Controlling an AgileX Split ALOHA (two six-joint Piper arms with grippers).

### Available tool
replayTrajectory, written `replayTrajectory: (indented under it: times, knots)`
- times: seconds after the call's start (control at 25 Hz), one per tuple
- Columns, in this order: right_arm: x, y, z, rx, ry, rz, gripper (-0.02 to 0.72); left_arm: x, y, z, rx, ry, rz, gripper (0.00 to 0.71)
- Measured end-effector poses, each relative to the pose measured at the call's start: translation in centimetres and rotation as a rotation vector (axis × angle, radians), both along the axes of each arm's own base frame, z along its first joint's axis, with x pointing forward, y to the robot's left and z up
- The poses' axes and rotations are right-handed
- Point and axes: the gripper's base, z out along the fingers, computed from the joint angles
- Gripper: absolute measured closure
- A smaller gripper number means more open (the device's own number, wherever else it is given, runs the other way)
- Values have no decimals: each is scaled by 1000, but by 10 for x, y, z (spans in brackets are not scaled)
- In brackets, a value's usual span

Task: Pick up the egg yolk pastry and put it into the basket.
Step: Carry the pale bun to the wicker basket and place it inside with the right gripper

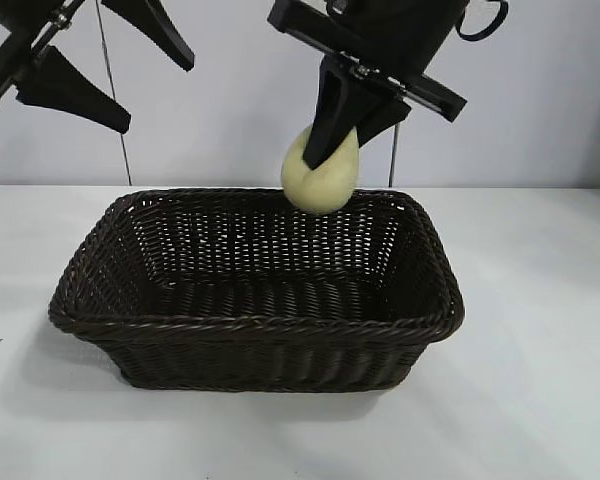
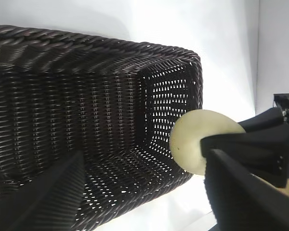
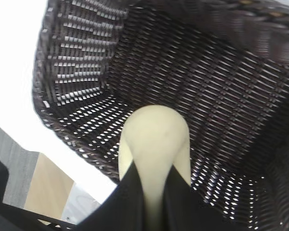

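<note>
One egg yolk pastry (image 1: 321, 172) hangs squeezed in my right gripper (image 1: 342, 136), above the basket's (image 1: 256, 325) far rim. I should carry it inward over the basket floor, lower, then release gently. My left gripper (image 1: 98, 62) waits, spread wide, above the tabletop (image 1: 540, 380).

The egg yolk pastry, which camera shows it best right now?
The exterior view: the egg yolk pastry shows nearly whole, pinched by the right gripper above the basket rim. The left wrist view shows one round face, partly hidden; the right wrist view shows its rounded end large between the fingers.
</note>
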Motion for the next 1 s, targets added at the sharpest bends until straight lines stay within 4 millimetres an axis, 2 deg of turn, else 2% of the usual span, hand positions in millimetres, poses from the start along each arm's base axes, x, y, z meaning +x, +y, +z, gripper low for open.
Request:
replayTrajectory:
  times: [0.2, 0.48, 0.6, 0.68, 0.84, 0.92, 1.0]
  knots:
    - [10, 5, -20, 12, 6, -32, 671, 0, 0, 0, 0, 0, 0, 198]
    - [12, 6, -25, 17, 7, -40, 644, 0, 0, 0, 0, -1, -1, 198]
    - [12, 6, -25, 16, 7, -39, 549, 0, 0, 0, 0, -1, -1, 198]
    - [11, 6, -25, 16, 9, -34, 433, 0, 0, 0, 0, -1, -1, 198]
    - [11, 6, -25, 16, 5, -28, 246, 0, 0, 0, 0, -1, -1, 198]
    - [11, 6, -25, 16, 5, -28, 192, 0, 0, 0, 0, -1, -1, 198]
    - [11, 6, -25, 16, 8, -27, 171, 0, 0, 0, 0, -1, -1, 198]
